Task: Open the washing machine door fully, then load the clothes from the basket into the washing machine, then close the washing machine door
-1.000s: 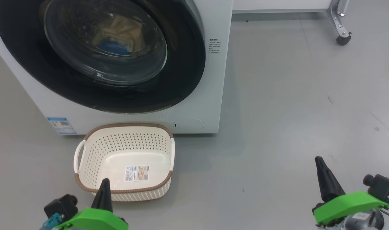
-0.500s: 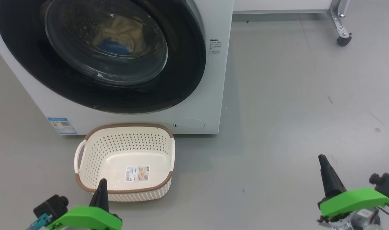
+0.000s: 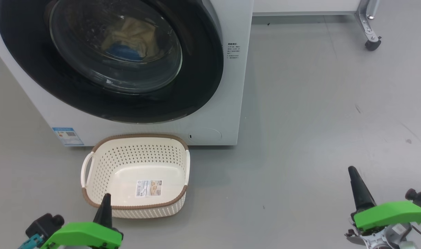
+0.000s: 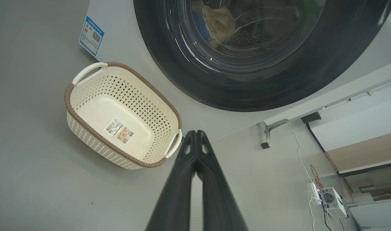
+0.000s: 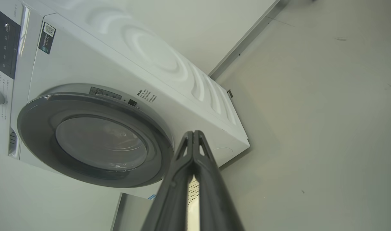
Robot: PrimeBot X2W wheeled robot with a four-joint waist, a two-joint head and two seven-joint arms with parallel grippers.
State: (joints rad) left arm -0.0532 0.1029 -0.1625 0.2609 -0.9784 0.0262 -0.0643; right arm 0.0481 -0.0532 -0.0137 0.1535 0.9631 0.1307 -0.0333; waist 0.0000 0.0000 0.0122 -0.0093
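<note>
You had the large round glossy black door (image 3: 207,79) shut against the big white front-loading washing machine (image 3: 236,103). Through its bulging clear glass window you could see the pale cream-yellow clothes (image 3: 131,38), with a bright blue patch, lying inside the drum. The small rounded cream plastic basket (image 3: 138,152), with perforated sides and a brown woven-look rim, stood upright on the grey floor (image 3: 300,138). It was just in front of the machine's lower front, below the door, and held nothing but the label sticker (image 3: 148,187) on its bottom. A blue energy sticker (image 3: 67,136) sat low on the machine's front, near the basket's left handle.

Your left gripper (image 3: 105,202) hung at the lower left of the head view. Its two long dark fingers were pressed together on nothing, and its tip overlapped the basket's near rim in that view. In the left wrist view the fingers pointed past the basket's side handle. Your right gripper (image 3: 355,183) hung at the lower right over bare floor, well apart from basket and machine, its fingers likewise pressed together and empty. A black castor (image 3: 372,44) on a metal leg stood on the floor, well to the right of the machine.
</note>
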